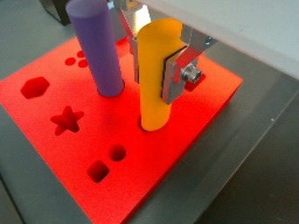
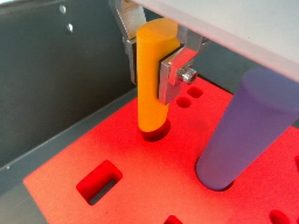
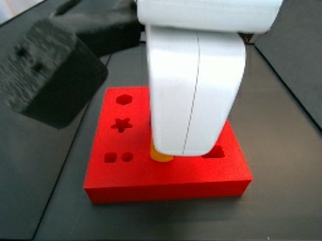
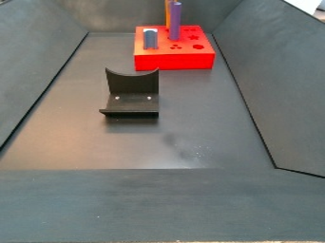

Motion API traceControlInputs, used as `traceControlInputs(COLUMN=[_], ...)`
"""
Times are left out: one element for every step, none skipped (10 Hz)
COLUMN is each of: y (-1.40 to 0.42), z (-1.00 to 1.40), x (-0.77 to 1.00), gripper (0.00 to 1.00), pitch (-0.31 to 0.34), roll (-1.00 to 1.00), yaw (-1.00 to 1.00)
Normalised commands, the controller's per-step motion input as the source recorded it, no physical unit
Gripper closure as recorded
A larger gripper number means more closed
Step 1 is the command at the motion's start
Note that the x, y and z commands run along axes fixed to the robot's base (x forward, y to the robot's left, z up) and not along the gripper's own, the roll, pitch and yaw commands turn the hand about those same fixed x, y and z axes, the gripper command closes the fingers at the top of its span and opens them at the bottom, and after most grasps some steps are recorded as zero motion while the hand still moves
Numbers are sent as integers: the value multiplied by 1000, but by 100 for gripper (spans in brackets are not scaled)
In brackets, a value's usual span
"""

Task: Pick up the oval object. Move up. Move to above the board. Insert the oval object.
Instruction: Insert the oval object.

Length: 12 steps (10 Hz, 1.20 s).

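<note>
My gripper [image 1: 155,70] [image 2: 152,70] is shut on the oval object [image 1: 158,61] [image 2: 153,66], a slim orange-yellow peg held upright between the silver fingers [image 1: 176,80] [image 2: 177,74]. The peg's lower end meets the top of the red board [image 1: 176,166] [image 2: 82,157] at a hole; how deep it sits I cannot tell. In a side view the arm's white body hides the gripper, and only the peg's foot [image 3: 160,155] shows on the board [image 3: 164,184]. From far off, the peg [image 4: 169,11] rises over the board [image 4: 178,59].
A thick purple cylinder [image 1: 98,48] [image 2: 247,131] [image 4: 178,13] stands in the board close beside the peg. A short grey-blue peg [image 4: 150,40] stands on the board. The dark fixture [image 4: 129,95] sits mid-floor, inside sloping grey walls.
</note>
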Motion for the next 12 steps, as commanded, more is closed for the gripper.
traceControlInputs(y=[0, 0, 6, 77, 54, 34, 23, 11, 11, 0, 0, 0], z=[-60, -3, 0, -80, -126, -146, -200, -211, -206, -200, -223, -243], x=[0, -157, -191, -69, -100, -34, 54, 134, 163, 80, 89, 91], gripper=[100, 100, 100, 100, 100, 100, 100, 100, 100, 100, 100, 100], pitch=[0, 0, 0, 4, 0, 0, -34, -103, -133, -147, -170, -200], roll=[0, 0, 0, 14, 69, 59, 17, 27, 34, 34, 47, 67], yaw=[-254, -111, 0, 143, 349, 323, 91, 0, -114, -154, -149, -134])
